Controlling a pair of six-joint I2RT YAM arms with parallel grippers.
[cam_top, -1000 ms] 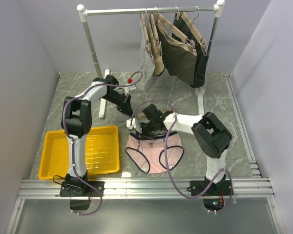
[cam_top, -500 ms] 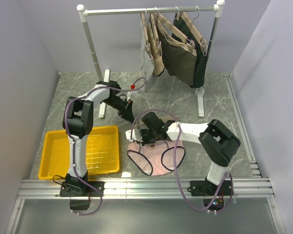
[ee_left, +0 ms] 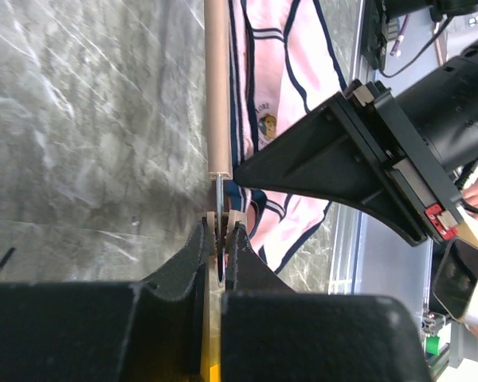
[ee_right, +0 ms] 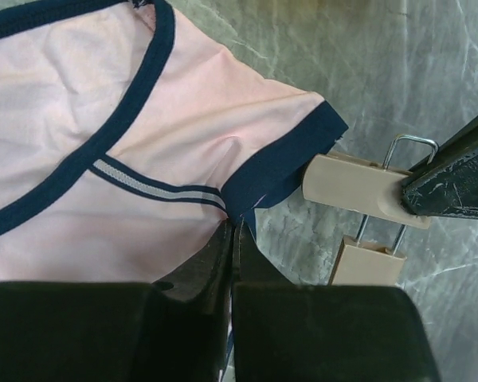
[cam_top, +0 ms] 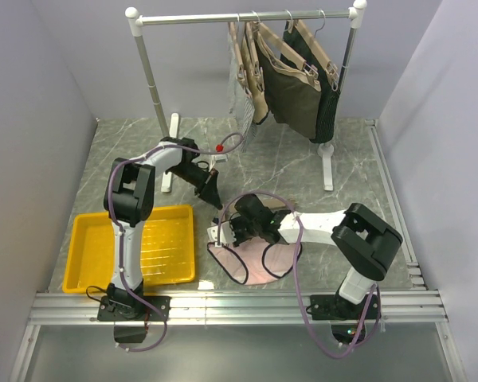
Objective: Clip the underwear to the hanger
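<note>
Tray (cam_top: 163,247), one, yellow, sits nearest on the desk (cam_top: 303,159). Beside it the one underwear (cam_top: 240,264), lying much as it did a second ago; right fingers (ee_right: 221,243) pinch its navy waistband. Beyond, left fingers (ee_left: 193,251) pinch one hanger (ee_left: 217,79) by its clip. We count one rack (cam_top: 247,16) behind.

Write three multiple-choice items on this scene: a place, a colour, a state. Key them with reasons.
1. The yellow tray lies: A near left; B far right; C under the rail.
2. The edging of the underwear is: A red; B navy; C white.
3. The jaws of the right gripper are: A wide open; B shut on the underwear; C shut on the tray.
Key: A, lower left of the top view; B, dark blue bands border the pink; B, they pinch its navy band.
</note>
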